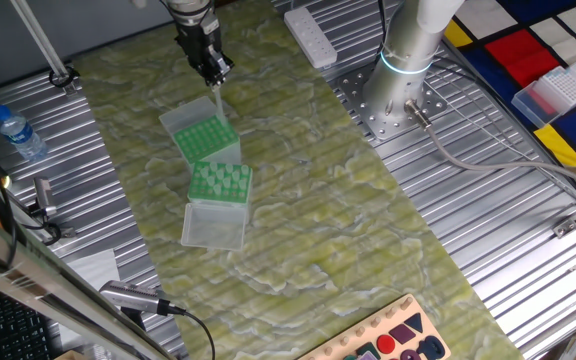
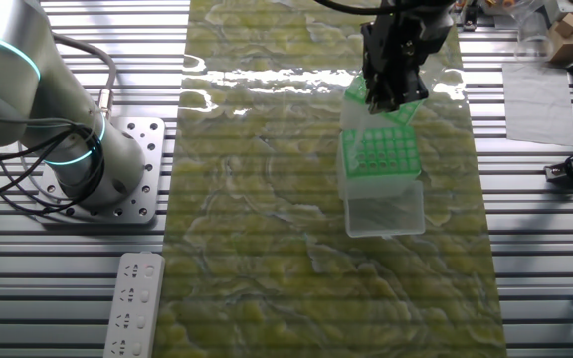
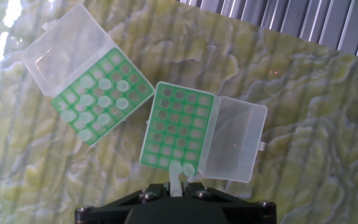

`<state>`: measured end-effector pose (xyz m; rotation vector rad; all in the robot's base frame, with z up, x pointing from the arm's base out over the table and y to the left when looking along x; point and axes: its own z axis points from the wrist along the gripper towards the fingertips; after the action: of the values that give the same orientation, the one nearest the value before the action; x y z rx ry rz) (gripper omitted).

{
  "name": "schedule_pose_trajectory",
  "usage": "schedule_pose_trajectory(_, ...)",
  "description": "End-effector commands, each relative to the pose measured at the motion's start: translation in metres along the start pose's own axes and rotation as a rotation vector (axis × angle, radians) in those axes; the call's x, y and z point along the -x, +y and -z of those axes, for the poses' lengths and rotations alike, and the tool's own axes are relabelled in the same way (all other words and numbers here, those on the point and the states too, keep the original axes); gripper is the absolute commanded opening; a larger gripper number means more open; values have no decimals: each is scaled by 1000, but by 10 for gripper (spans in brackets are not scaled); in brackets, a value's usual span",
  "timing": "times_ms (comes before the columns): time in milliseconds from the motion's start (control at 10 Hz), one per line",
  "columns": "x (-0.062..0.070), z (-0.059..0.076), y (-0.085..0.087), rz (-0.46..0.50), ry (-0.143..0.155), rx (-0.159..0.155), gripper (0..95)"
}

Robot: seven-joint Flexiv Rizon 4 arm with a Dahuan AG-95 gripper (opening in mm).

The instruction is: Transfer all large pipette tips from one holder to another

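From one fixed view, the gripper (image 1: pixel 215 78) is seen above a holder (image 1: pixel 200 139), one pipette tip (image 1: pixel 219 104) clamped between the jaws. In the hand view, remaining tips (image 3: pixel 98 102) are seen in the other holder (image 3: pixel 101 93).

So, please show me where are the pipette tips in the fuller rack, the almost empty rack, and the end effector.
large pipette tips (image 3: pixel 98 99), hand view, on a round top mid-cluster.
nearly empty rack (image 3: pixel 176 127), hand view, on the green perforated plate.
end effector (image 1: pixel 211 70), one fixed view, between the fingertips.
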<state>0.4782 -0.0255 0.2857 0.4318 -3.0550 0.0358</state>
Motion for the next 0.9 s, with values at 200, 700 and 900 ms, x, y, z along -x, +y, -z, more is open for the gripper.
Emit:
schedule_pose_trajectory(200, 1, 2, 2, -4, -5, 4, 0)
schedule_pose_trajectory(700, 4, 2, 9, -17, -5, 4, 0)
schedule_pose_trajectory(900, 4, 2, 10, -15, -5, 3, 0)
